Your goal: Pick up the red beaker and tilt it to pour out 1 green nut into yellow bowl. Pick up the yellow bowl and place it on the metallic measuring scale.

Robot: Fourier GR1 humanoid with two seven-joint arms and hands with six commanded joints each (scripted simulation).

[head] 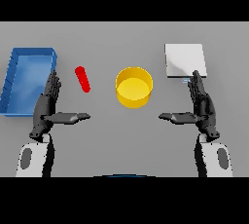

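Note:
A red beaker (pixel 82 79) stands upright on the grey table, left of centre. The yellow bowl (pixel 133 88) stands upright in the middle, with nothing visible inside it. The metallic measuring scale (pixel 184 60) is a pale square plate at the back right. My left hand (pixel 47 102) is open, fingers straight and thumb pointing inward, just left of and nearer than the beaker, apart from it. My right hand (pixel 201 103) is open in the same pose, right of the bowl and in front of the scale. No green nut shows.
A blue tray (pixel 14 84) sits at the far left, beside my left hand.

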